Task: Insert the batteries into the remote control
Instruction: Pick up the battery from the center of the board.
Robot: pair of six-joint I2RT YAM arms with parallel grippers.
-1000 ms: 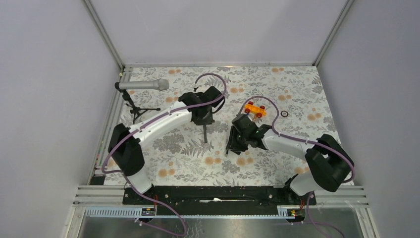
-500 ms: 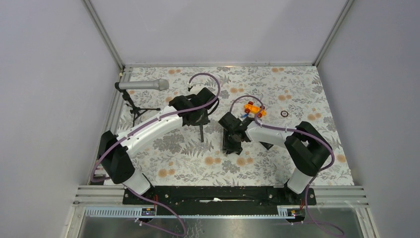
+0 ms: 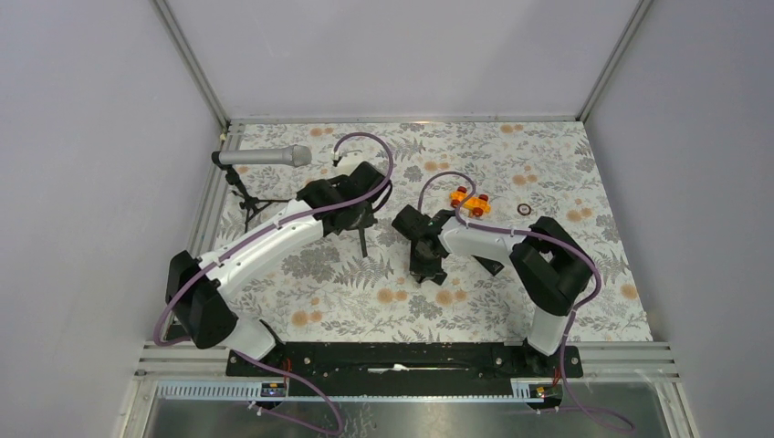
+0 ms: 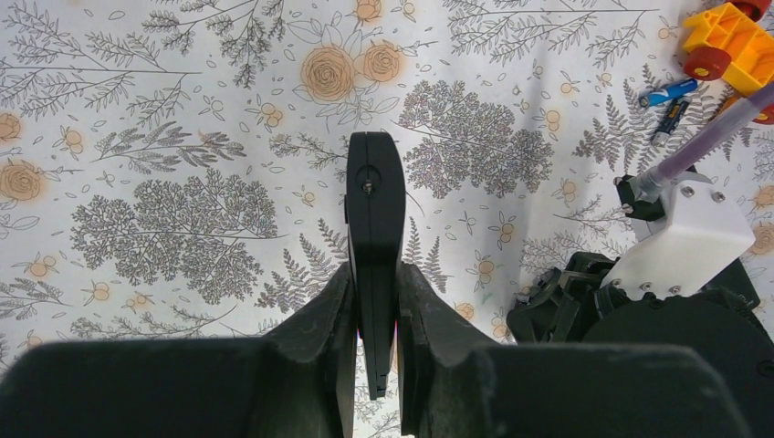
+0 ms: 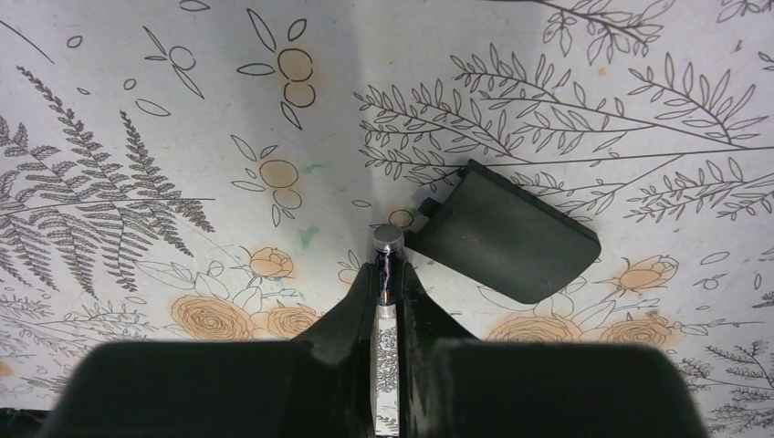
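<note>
The remote control [image 4: 374, 219] is a long, thin black bar, pinched around its middle, just left of the table's middle. To its right, a dark battery [image 5: 387, 265] with a silver tip is pinched too. Its tip is just beside the small black cover [image 5: 502, 233], which lies flat. A blue battery [image 4: 668, 91] and a black battery [image 4: 671, 117] lie close together farther back.

In the left wrist view the middle of the remote control [image 4: 374, 210] is between the fingers of the left gripper [image 4: 374, 278], and the orange toy block [image 4: 726, 36] is cut off by the top right corner. In the right wrist view only the silver tip and a short part of the battery [image 5: 387, 257] show; the rest is covered by the right gripper [image 5: 387, 274]. In the top view the small dark ring [image 3: 519, 209] is too small to tell what it is.
</note>
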